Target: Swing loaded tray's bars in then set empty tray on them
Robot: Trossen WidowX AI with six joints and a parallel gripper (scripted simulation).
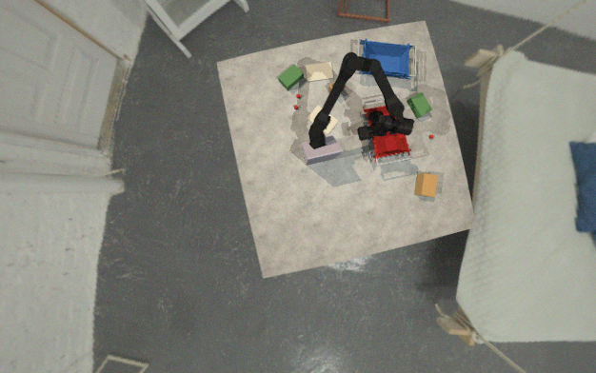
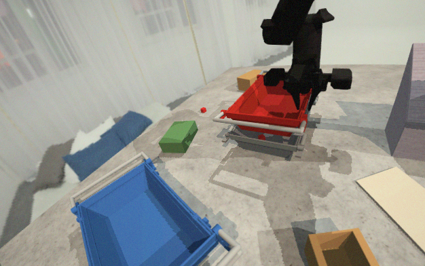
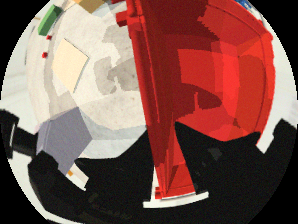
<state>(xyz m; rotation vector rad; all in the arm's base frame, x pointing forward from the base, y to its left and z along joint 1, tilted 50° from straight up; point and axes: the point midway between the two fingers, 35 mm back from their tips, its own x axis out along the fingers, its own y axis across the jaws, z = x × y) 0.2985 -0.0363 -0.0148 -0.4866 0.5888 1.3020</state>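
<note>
The empty red tray (image 1: 391,144) (image 2: 271,98) (image 3: 225,75) sits about level above the loaded grey tray (image 2: 268,150), its own wire bars swung out at its ends. A grey bar (image 2: 265,142) of the lower tray shows under the red tray's near end; whether the red tray rests fully on both bars is hidden. A small red block (image 2: 261,137) shows in the gap between the trays. My gripper (image 2: 305,109) (image 3: 164,126) is slightly open, with one finger inside and one outside the red tray's long side wall, not clamped on it.
A blue tray (image 1: 387,59) (image 2: 136,217) stands at one table edge. A green block (image 1: 419,105) (image 2: 178,136) and an orange block (image 1: 426,185) (image 2: 249,81) flank the stack. A mauve block (image 1: 323,151) (image 3: 62,137) stands by the arm's base. A cream plate (image 2: 394,203) (image 3: 70,65) lies flat.
</note>
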